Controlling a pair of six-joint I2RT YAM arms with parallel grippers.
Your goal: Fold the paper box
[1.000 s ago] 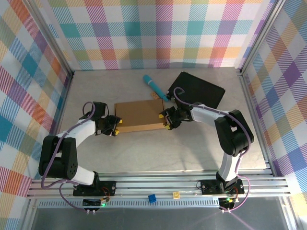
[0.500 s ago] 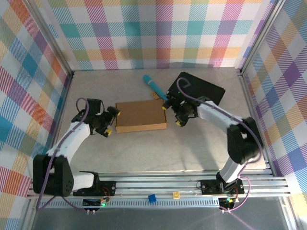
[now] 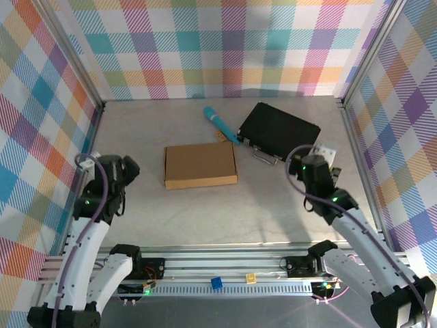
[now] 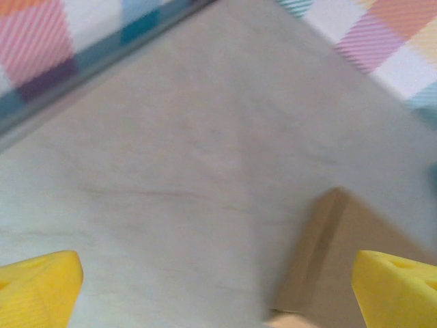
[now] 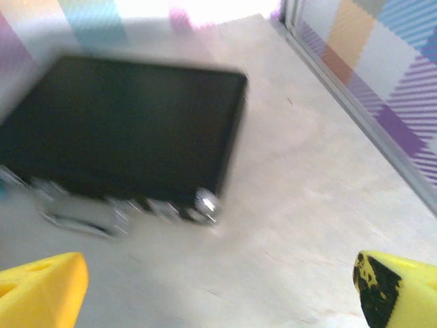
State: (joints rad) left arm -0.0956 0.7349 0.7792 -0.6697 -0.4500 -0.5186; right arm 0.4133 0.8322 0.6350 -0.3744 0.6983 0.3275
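Brown paper box [image 3: 200, 166] seen closed, flat on table [image 3: 205, 219]; left end effector [image 4: 218, 294] and right end effector [image 5: 218, 290] spread wide, nothing gripped.

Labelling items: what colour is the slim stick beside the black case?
Teal slim stick; clearest from the top external view.

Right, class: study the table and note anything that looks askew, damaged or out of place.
Nothing is spilled or damaged. The paper box lies closed and flat, roughly square to the table. Only the black case and the teal stick beside it lie askew, angled across the far side.
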